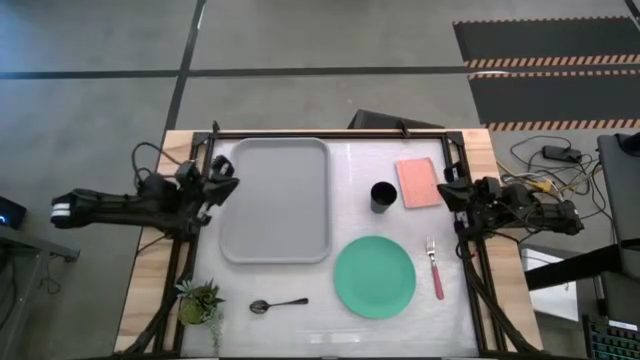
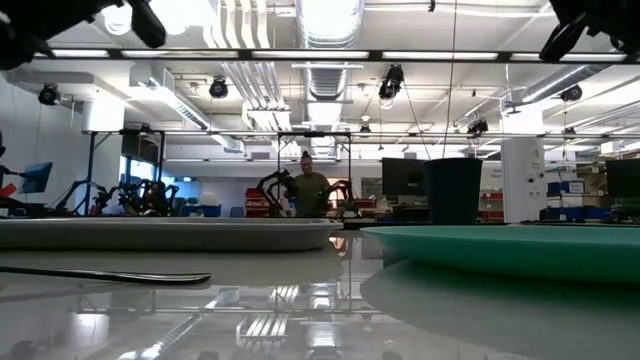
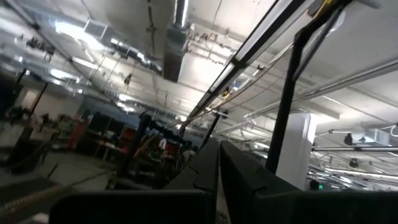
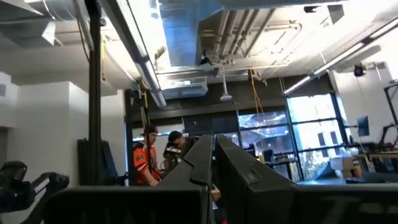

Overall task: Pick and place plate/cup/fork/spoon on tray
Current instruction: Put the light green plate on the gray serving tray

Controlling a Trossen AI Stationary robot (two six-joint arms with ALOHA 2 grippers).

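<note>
The light-grey tray lies at the table's left centre, and its rim shows in the low view. The mint-green plate lies near the front, right of centre. The black cup stands upright behind it. The fork with its pink-red handle lies right of the plate. The dark spoon lies near the front edge. My left gripper is shut and empty at the tray's left rim. My right gripper is shut and empty at the table's right side, beside the pink pad.
A small potted plant stands at the front left corner. The pink rectangular pad lies at the back right. A dark frame rail runs along the far edge. People stand in the room beyond the table.
</note>
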